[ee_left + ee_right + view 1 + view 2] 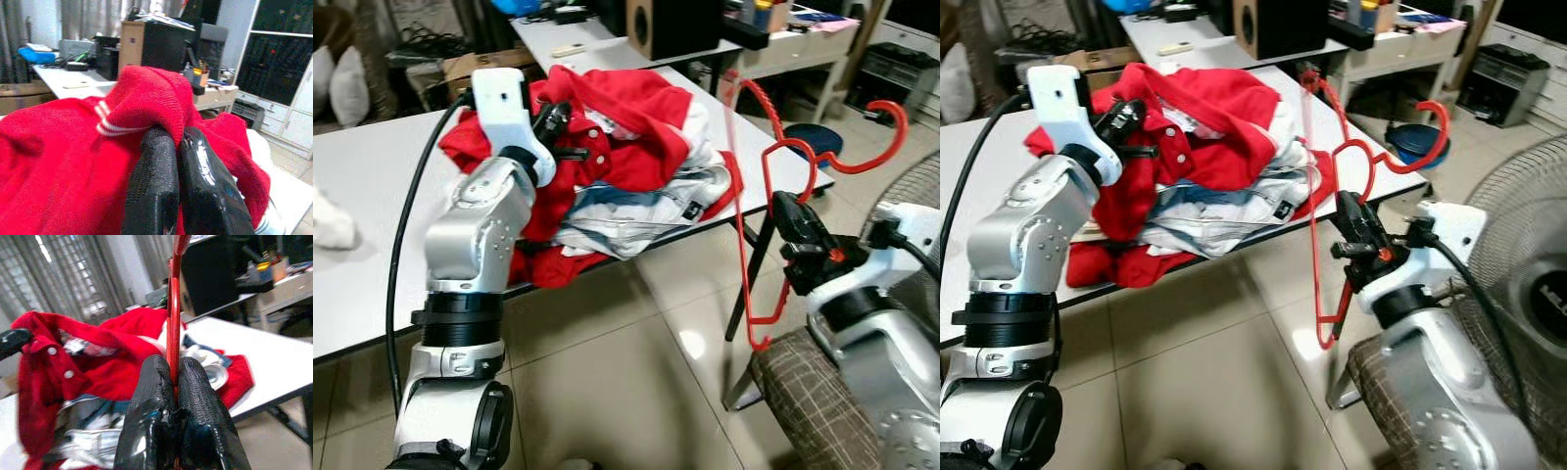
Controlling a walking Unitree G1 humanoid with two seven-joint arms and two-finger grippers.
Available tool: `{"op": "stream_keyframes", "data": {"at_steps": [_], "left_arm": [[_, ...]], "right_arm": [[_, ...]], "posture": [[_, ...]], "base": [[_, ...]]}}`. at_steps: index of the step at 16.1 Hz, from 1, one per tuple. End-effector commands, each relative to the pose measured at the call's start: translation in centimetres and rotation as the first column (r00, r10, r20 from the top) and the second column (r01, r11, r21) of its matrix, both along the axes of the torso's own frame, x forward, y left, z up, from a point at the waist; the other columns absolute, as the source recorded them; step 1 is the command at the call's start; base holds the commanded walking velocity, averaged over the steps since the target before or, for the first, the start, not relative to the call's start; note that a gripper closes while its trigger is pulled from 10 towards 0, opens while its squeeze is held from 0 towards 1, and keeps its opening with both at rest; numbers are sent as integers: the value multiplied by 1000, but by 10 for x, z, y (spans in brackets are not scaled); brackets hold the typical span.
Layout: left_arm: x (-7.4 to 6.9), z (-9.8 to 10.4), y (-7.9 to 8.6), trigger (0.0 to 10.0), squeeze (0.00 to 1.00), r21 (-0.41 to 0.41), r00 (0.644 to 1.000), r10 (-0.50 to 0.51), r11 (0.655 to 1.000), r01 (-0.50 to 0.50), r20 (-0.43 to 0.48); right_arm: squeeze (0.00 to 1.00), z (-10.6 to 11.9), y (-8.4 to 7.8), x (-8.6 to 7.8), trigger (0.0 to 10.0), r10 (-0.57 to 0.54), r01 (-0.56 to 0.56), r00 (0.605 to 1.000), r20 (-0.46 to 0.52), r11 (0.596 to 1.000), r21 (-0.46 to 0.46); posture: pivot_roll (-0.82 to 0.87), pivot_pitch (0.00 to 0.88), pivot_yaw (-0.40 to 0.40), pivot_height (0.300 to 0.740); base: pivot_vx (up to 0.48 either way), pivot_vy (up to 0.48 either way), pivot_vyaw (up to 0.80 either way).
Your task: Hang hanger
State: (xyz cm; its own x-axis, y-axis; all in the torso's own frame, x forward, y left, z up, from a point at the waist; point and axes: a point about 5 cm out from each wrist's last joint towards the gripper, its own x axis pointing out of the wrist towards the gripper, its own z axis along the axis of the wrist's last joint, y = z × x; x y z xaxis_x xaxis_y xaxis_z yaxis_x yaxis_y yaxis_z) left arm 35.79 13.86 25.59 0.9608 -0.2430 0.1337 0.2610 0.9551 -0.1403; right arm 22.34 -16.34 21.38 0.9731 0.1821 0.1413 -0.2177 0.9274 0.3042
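A red wire hanger is held upright off the table's right end, with my right gripper shut on its wire; in the right wrist view the fingers pinch the red wire. A red polo shirt tops a pile of clothes on the white table. My left gripper reaches into the pile's left side. In the left wrist view it is shut on a fold of the red shirt with white stripes.
Under the red shirt lie white and blue garments. A black speaker stands on a second table behind. A checked chair seat is below my right arm, a standing fan at far right, and tiled floor in front.
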Motion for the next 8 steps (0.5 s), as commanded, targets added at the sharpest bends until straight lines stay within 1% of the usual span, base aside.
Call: {"op": "stream_keyframes", "data": {"at_steps": [1, 2, 3, 4, 5, 6, 7, 8], "left_arm": [[1, 13, -2, 10000, 0, 6, 999, 4, 1000, -4, 49], [2, 15, -6, 10000, 0, 10, 998, 2, 1000, -3, 58], [8, 23, -6, 10000, 0, 19, 995, 21, 1000, -22, 94], [10, 25, -5, 10000, 0, 21, 994, 31, 999, -34, 106], [23, 58, 16, 10000, 0, -8, 967, 129, 991, -131, 220], [26, 78, 28, 10000, 0, -34, 941, 188, 982, -186, 281], [22, 118, 55, 10000, 0, -98, 864, 309, 951, -294, 399], [0, 174, 85, 10000, 0, -153, 696, 435, 890, -430, 571]], "right_arm": [[0, 5, 2, 1, 10000, -18, 18, 1000, 26, 1000, -5], [0, 2, 3, 2, 10000, -22, 22, 1000, 20, 1000, -19], [0, -1, 4, 5, 10000, -26, 26, 1000, 12, 999, -27], [0, -1, 4, 6, 10000, -28, 28, 1000, 11, 999, -32], [0, 0, 7, 11, 10000, -19, 20, 1000, 23, 998, -59], [0, 2, 8, 12, 10000, -1, 4, 999, 34, 997, -81], [0, 5, 11, 14, 10000, 37, -31, 998, 45, 991, -129], [0, 8, 18, 13, 10000, 82, -71, 995, 62, 983, -172]], "posture": [[-11, 0, 92, 740], [-9, 0, 89, 740], [-8, 0, 82, 740], [-8, 0, 82, 740], [-11, 0, 81, 740], [-12, 0, 82, 740], [-11, 0, 84, 740], [-14, 0, 89, 740]], "base": [[0, 0, 0], [0, 0, 0], [0, 0, 0], [0, 0, 0], [0, 0, 0], [0, 0, 0], [0, 0, 800], [0, 0, 800]]}}
